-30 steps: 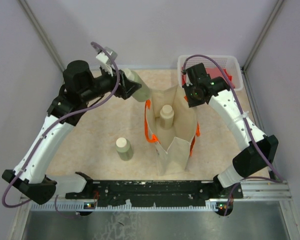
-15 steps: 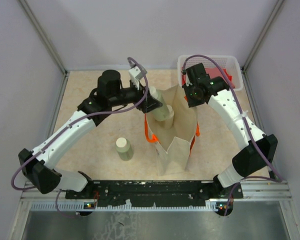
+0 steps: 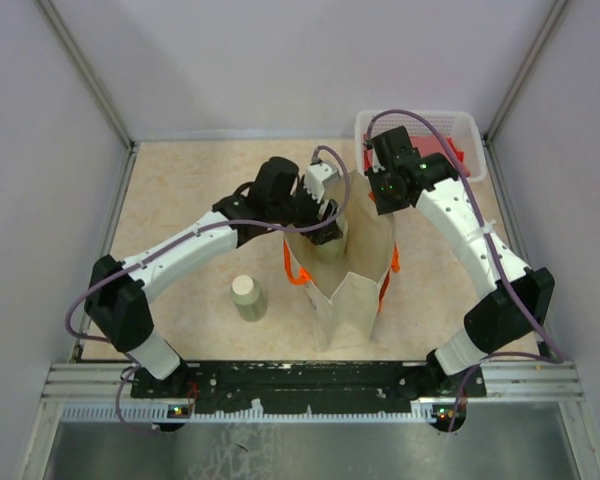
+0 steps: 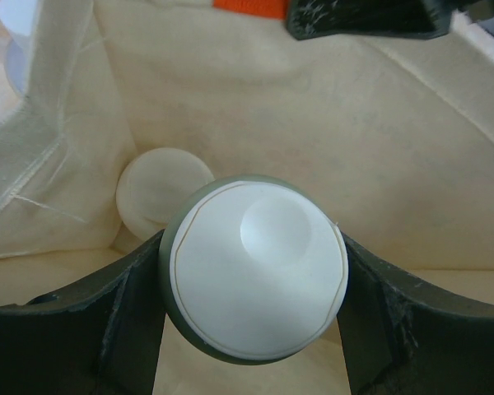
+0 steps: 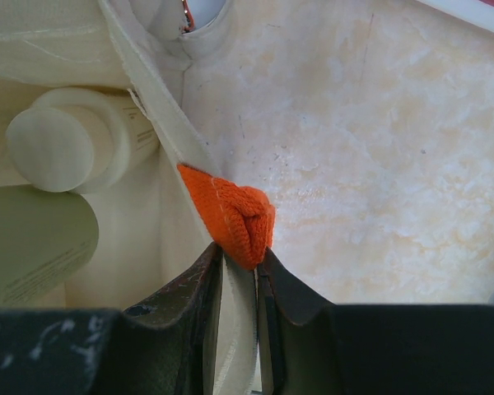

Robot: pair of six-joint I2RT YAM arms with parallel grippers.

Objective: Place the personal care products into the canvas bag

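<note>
The left gripper (image 3: 323, 222), clamped on a green bottle (image 4: 255, 280), hangs in the mouth of the canvas bag (image 3: 355, 305) at the middle of the surface (image 3: 180, 190). The right gripper (image 5: 240, 284) pinches the rim by its orange strap (image 5: 235, 216). A drop onto the cream bottle (image 4: 160, 191) already inside could jolt the bag, slipping that rim free.

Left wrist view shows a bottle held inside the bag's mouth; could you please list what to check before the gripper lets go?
1. Left gripper shut on the held bottle: ok.
2. Held bottle over the canvas bag opening, fabric on all sides: ok.
3. Right gripper pinching the rim at the orange strap, holding the mouth open: ok.
4. Space beside the bottle already inside: cannot tell; the caps overlap in view.
5. Drop height to the bag floor: cannot tell.
6. Loose bottle upright on the table, clear of both arms: ok.
</note>
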